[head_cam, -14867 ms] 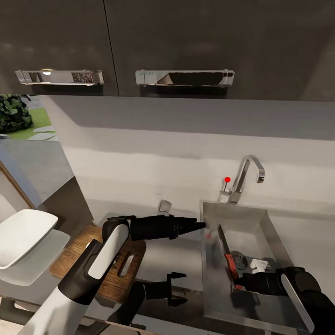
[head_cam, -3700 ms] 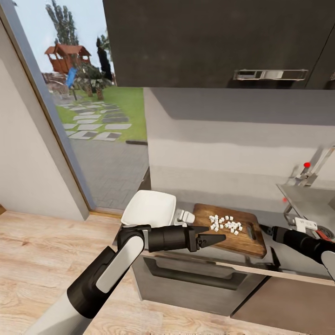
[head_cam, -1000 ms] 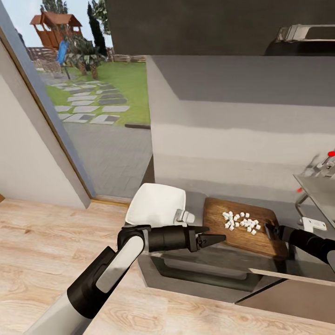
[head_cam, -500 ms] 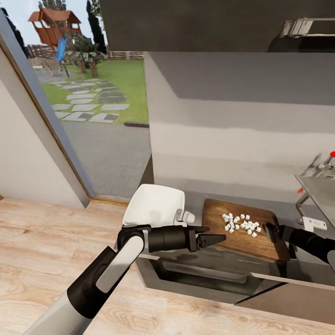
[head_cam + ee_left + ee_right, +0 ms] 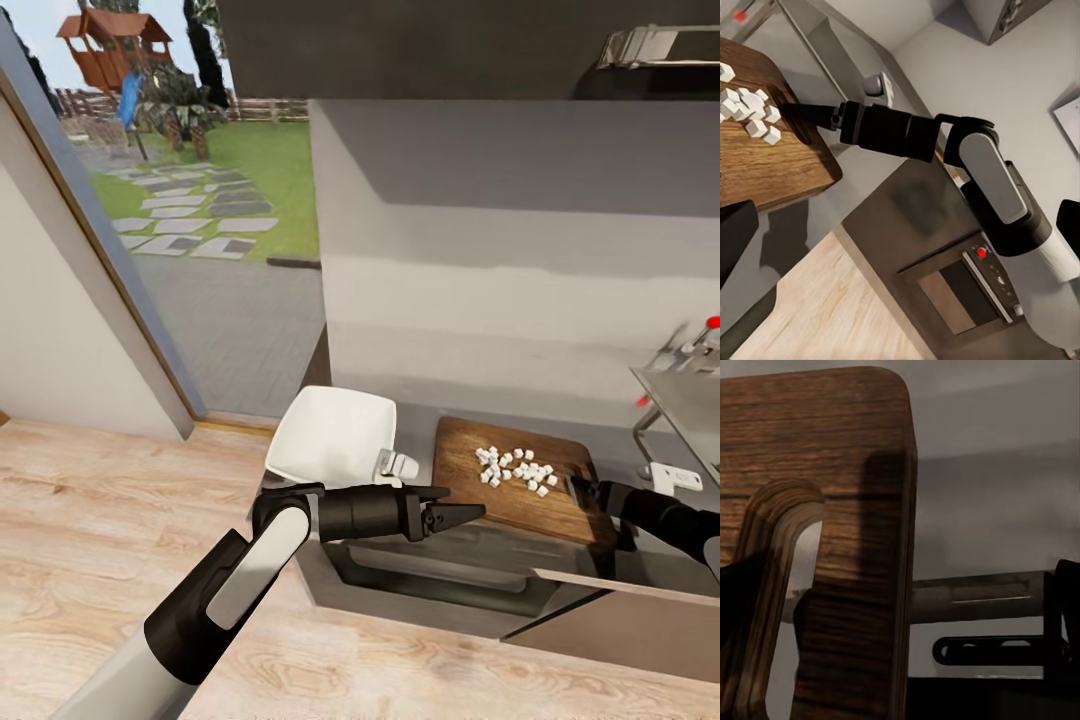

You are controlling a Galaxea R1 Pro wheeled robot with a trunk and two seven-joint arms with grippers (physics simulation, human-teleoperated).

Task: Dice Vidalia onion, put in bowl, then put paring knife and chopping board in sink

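Kitchen desk point(image 5: 600, 590) by a glass door. Right claw point(image 5: 583, 490) open around the board point(image 5: 520, 495) at its slot end, not yet gripping it; board still on the countertop, dice point(image 5: 515, 468) aboard. Left claw point(image 5: 465, 515) open, empty.

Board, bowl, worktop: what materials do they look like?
Brown rectangular chopping board: wood, matte, streaky grain clear in the right wrist view. Squarish white bowl: probably glazed ceramic, smooth and glossy, though plastic is possible. Grey countertop: looks like dull metal, judging by its flat sheen.

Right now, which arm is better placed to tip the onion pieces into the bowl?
Right. The right gripper is at the board's handle end, opposite the bowl. The left gripper hovers beside the board.
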